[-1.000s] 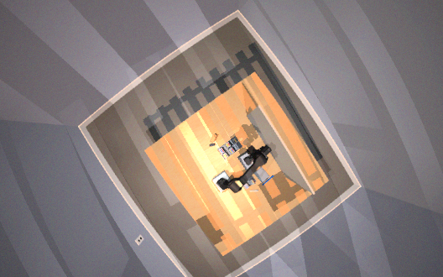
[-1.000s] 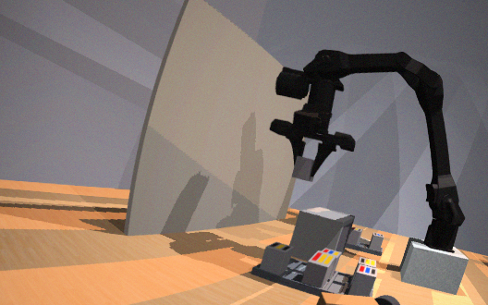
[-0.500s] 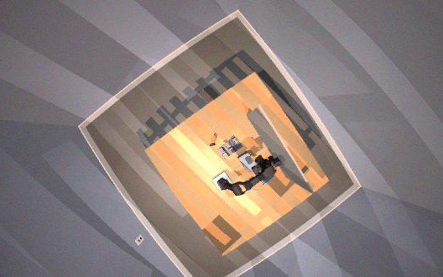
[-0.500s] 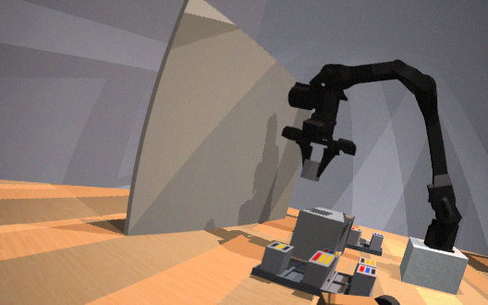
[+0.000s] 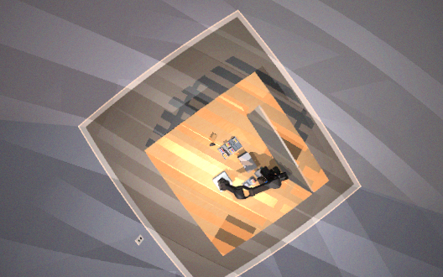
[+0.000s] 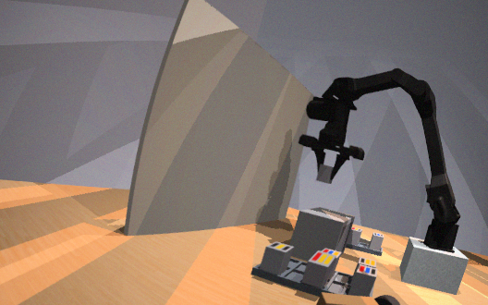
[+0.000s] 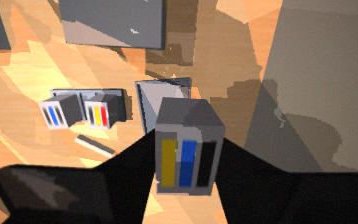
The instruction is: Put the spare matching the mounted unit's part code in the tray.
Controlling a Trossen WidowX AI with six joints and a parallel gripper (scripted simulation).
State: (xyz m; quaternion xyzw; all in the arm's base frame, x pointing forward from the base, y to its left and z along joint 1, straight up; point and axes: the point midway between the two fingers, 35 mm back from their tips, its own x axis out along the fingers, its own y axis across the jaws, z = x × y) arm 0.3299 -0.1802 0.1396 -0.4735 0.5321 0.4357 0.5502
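Observation:
My gripper (image 6: pixel 325 171) (image 7: pixel 183 134) is shut on a grey block with yellow, blue and black stripes, held high above the table. In the wrist view the held block's striped face is toward the camera. A shallow grey tray (image 7: pixel 156 95) with a dark rim lies below and just behind the held block, which hides part of it. A rack (image 6: pixel 269 276) of several grey spares with coloured stripes stands in front of a large grey box (image 5: pixel 246 160) (image 6: pixel 317 233) (image 7: pixel 113 22). I cannot make out the mounted unit or its code.
A small rack (image 6: pixel 375 250) (image 7: pixel 123 105) left of the tray holds two striped blocks. A short stick (image 7: pixel 95 145) lies nearby. A tall grey panel (image 6: pixel 213 152) (image 7: pixel 326 100) stands on the wrist view's right. The robot's pale base block (image 6: pixel 433 268) stands at the right in the exterior view.

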